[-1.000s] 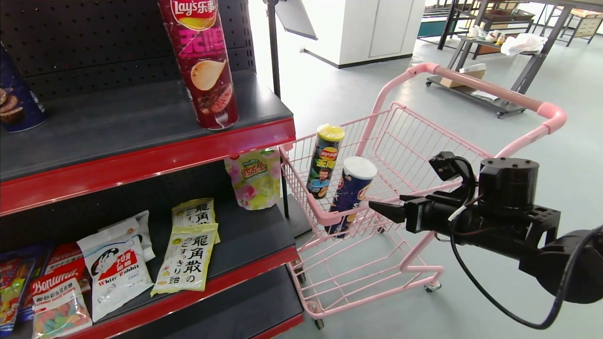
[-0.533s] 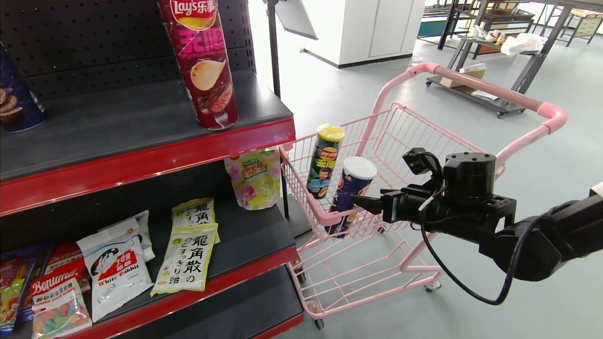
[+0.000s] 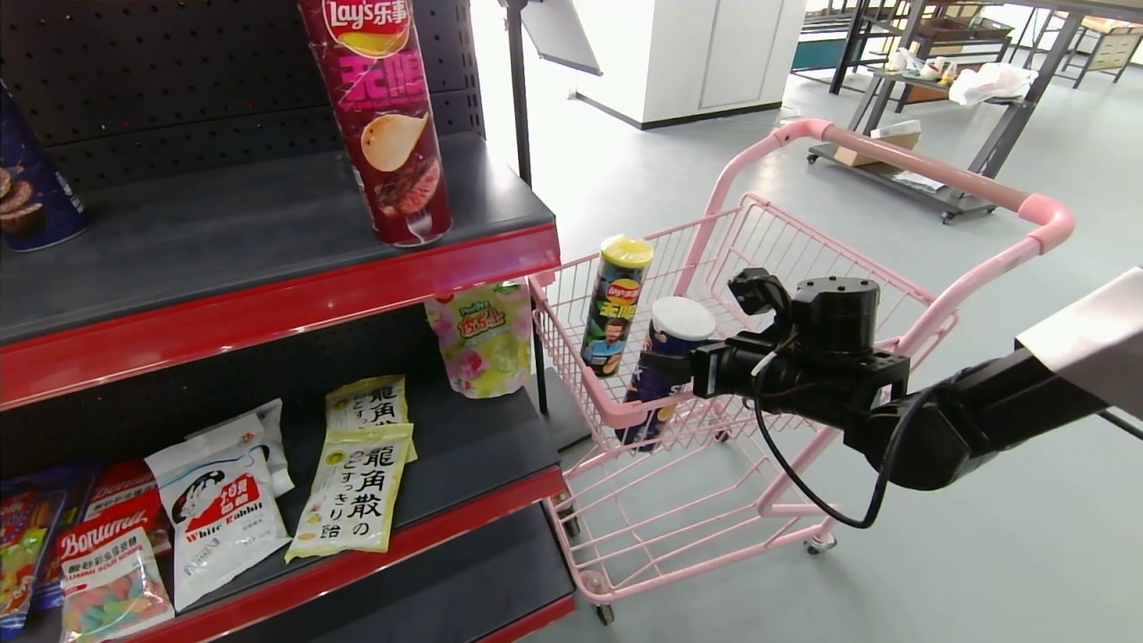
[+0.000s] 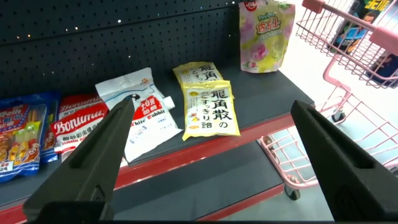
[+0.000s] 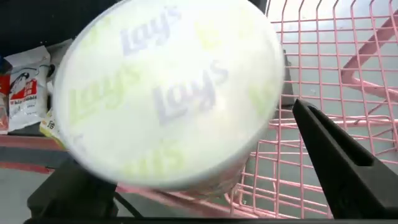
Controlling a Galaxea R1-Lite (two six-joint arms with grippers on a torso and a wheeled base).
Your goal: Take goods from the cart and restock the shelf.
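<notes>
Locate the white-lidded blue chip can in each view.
Head view: blue chip can stands in the pink cart, beside the yellow-lidded can.
Left wrist view: probably the blue shape behind the cart's wire.
Right wrist view: its white lid, close up, cart wire behind.
Shared landmark: the pink cart.

Floor (image 3: 982, 580): grey-green, smooth.
Cabinet (image 3: 714, 54): white, tall, standing at the back — dark strip along its foot.
Pole (image 3: 518, 98): dark, thin, upright, with a grey panel (image 3: 563, 36) tilted at its top.
Rack (image 3: 920, 189): black frame on castors, far right at the back; cardboard box (image 3: 871, 152) on the low deck, crumpled white bag (image 3: 991, 82) on the level above.
Yellow sachets (image 3: 357, 487): two, flat, one overlapping the other's lower edge.
White sweet bag (image 3: 219, 518): flat, just beside the sachets, on their left.
Green-and-pink pouch (image 3: 482, 339): upright — behind and to the right of the sachets.
</notes>
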